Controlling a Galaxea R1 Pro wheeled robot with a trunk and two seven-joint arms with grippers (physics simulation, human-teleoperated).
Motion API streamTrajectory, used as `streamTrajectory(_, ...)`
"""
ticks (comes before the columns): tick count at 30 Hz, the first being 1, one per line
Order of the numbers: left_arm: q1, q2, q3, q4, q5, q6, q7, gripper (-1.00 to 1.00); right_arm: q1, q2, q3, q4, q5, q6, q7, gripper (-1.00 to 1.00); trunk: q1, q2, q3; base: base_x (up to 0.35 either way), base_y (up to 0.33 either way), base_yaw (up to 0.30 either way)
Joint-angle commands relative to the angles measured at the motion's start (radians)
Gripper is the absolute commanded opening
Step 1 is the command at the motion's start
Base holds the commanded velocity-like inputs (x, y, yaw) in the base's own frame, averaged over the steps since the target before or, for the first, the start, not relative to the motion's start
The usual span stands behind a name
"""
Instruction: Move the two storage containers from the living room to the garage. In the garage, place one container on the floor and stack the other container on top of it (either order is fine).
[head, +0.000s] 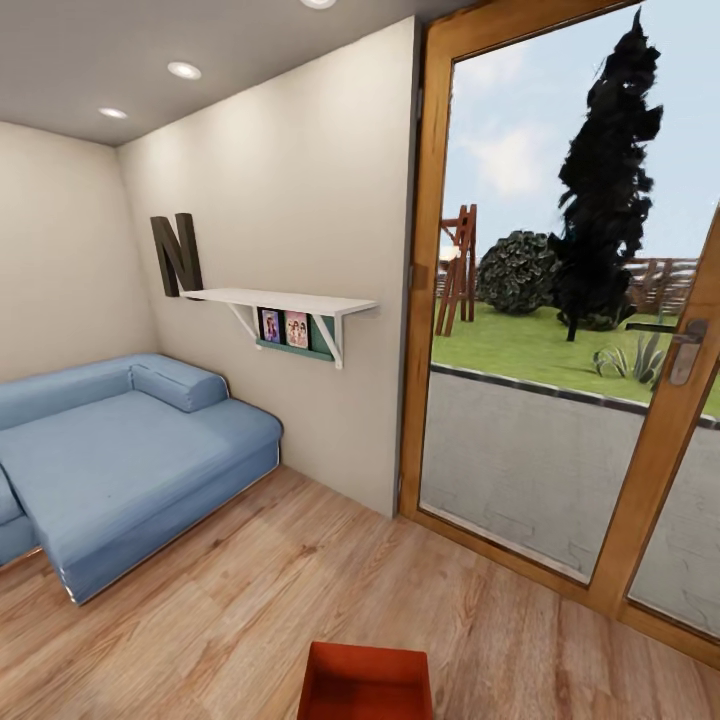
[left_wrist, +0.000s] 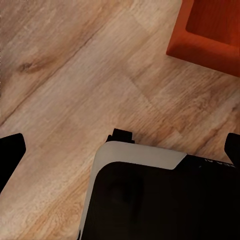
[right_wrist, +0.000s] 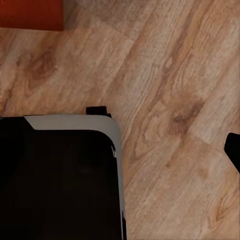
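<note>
One red-orange storage container (head: 366, 683) sits on the light wood plank floor (head: 220, 620) at the near edge of the head view, open top up, well apart from the blue sectional sofa (head: 110, 460) that fills the left corner of the living room. On the cream wall (head: 300, 200) above the sofa hangs a white shelf (head: 280, 300) with a dark letter N (head: 176, 254) on it and small framed pictures (head: 284, 328) beneath. To the right stands a wood-framed glass door (head: 560, 330) with a metal handle (head: 688, 350), showing lawn and a dark tree (head: 605, 180) outside. In the left wrist view a corner of the container (left_wrist: 210, 35) lies on the planks beyond the robot's black-and-white base (left_wrist: 160, 195); the left pincer's dark fingertips (left_wrist: 10, 150) stand wide apart, holding nothing. In the right wrist view the container's edge (right_wrist: 31, 14) and the base (right_wrist: 60, 175) appear; whether the right pincer is open I cannot tell.
</note>
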Motion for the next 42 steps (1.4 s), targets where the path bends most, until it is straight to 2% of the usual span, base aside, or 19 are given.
streamTrajectory(1,-0.001,-0.001,0.0,0.001,0.005,-0.003,0.001,1.0,-0.001,-0.001,0.006,0.003,-0.011,-0.004,-0.001,1.0,0.0,-0.001,-0.002,0.0,0.0,0.0)
streamTrajectory(42,-0.001,0.006,-0.006,-0.005,-0.005,-0.006,-0.003,1.0,-0.001,-0.006,0.012,0.003,-0.005,-0.001,0.012,1.0,0.0,-0.001,-0.066,0.0,0.0,0.0)
